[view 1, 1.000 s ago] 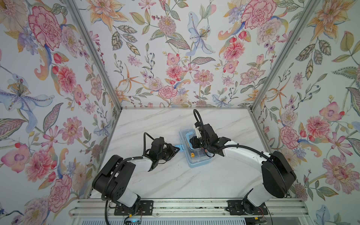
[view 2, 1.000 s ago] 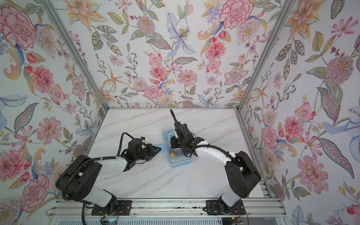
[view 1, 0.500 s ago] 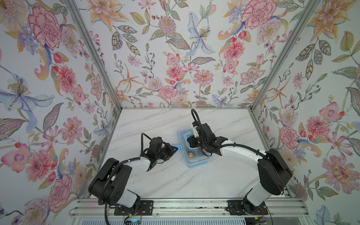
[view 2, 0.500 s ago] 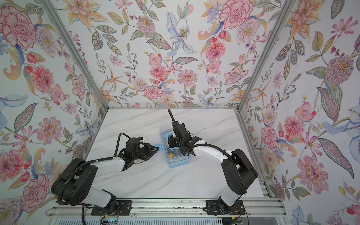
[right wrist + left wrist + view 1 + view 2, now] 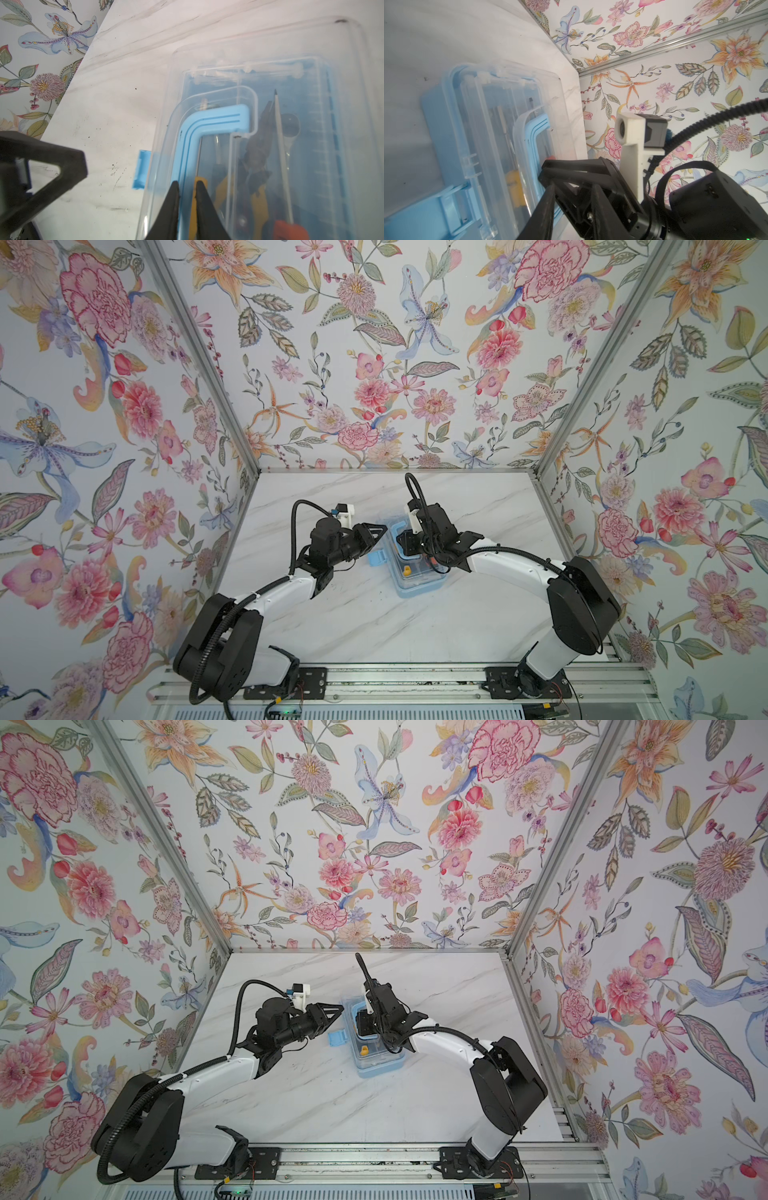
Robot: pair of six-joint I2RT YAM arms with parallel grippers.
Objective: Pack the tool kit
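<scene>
**Tool kit box at the middle of the table, an arm on each side**

The left arm (image 5: 274, 593) reaches from its near-left base toward the far right, elbow bent. The left gripper (image 5: 379, 538) points right at the box's left wall, jaws parted with nothing between them. Just nearer, a blue latch (image 5: 376, 560) sticks out leftward from the box over the table (image 5: 374, 626).

The tool kit box (image 5: 419, 587), a blue base under a clear lid (image 5: 311, 62), has its long axis running near to far, the far end leaning slightly left. Through the lid, a screwdriver (image 5: 288, 230) lies along that axis, orange grip near and tip far, beside yellow-handled pliers (image 5: 258, 149).

The right arm (image 5: 507, 560) arches in from the near right, wrist bent down over the box's far half. The right gripper (image 5: 187, 184) is closed on the left limb of the blue carry handle (image 5: 218, 120), which lies flat on the lid.
</scene>
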